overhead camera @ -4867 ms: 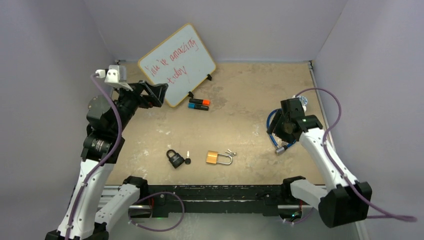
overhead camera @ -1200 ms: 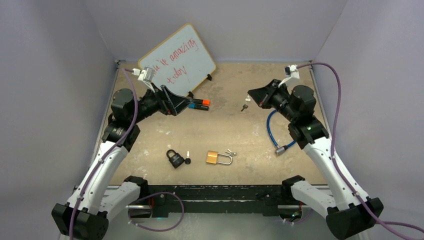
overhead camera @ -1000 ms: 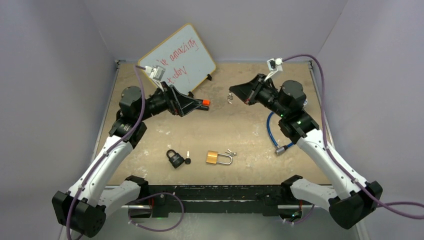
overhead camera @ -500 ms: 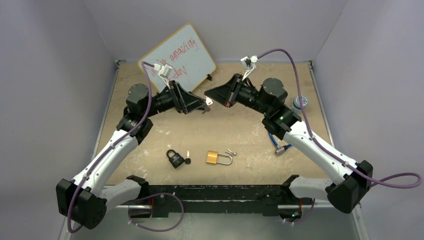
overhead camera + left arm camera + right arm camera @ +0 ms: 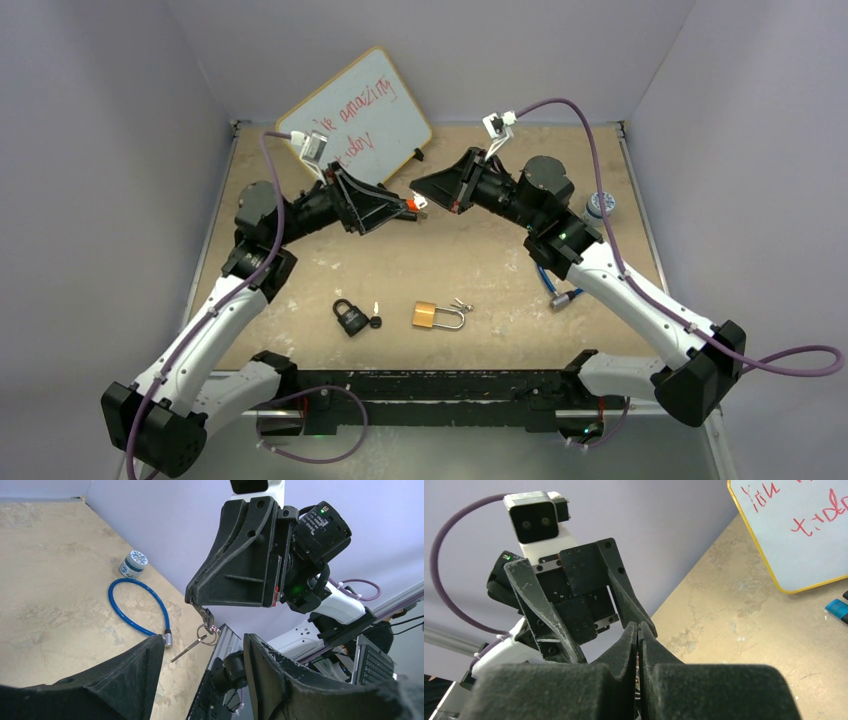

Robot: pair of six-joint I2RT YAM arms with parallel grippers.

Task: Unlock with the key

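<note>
Here the right gripper is pinching its jaws together on the top of a small key bunch, so that the ring and one slim key are hanging free below the tips, well above the table. Facing it, the left gripper is holding its jaws apart, and the dangling key is showing in the gap between them without touching either finger. This looks like a hand-over or re-grip in mid-air, with no lock engaged yet. The next move probably calls for the left jaws to be closing squarely on the loose key, which is hanging askew and may be swinging. Below lie a blue cable lock near a small jar, and, near the front edge, a black padlock and a brass padlock. I cannot tell which lock this key fits. The right wrist camera is showing its own pressed fingers, hiding the key; from above the bunch is too small to make out, and the right arm is covering part of the cable lock.
</note>
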